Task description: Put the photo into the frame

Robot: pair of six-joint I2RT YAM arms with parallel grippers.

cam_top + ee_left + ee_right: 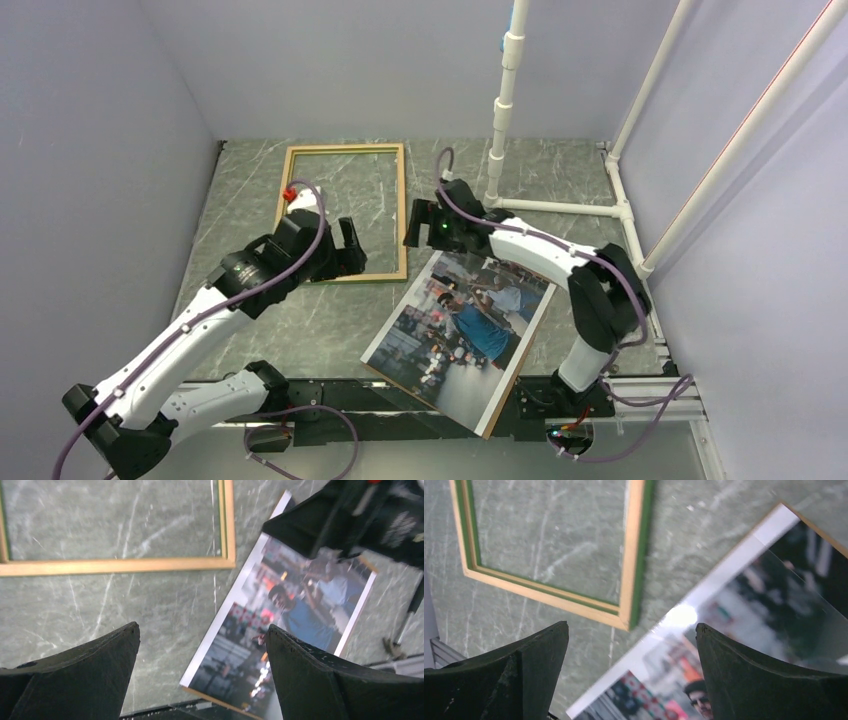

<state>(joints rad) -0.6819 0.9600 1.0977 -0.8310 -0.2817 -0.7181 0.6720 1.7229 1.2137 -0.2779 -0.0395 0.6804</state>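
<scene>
The frame (402, 210) lies flat at the back left of the table, light wood face up, with green on its inner and outer edges (629, 570). The photo (460, 325), a street scene with a man in blue, lies face up and skewed to the right of the frame, its near corner over the table's front edge. A thin brown edge (220, 700) shows under it. My left gripper (345, 245) hovers open over the frame's near rail (115, 566). My right gripper (415, 222) hangs open above the photo's far left corner (724, 610), holding nothing.
White plastic pipes (505, 100) stand at the back right, with a pipe running along the table's right side. Grey walls close in the left, back and right. A metal rail (640, 395) runs along the near edge by the arm bases.
</scene>
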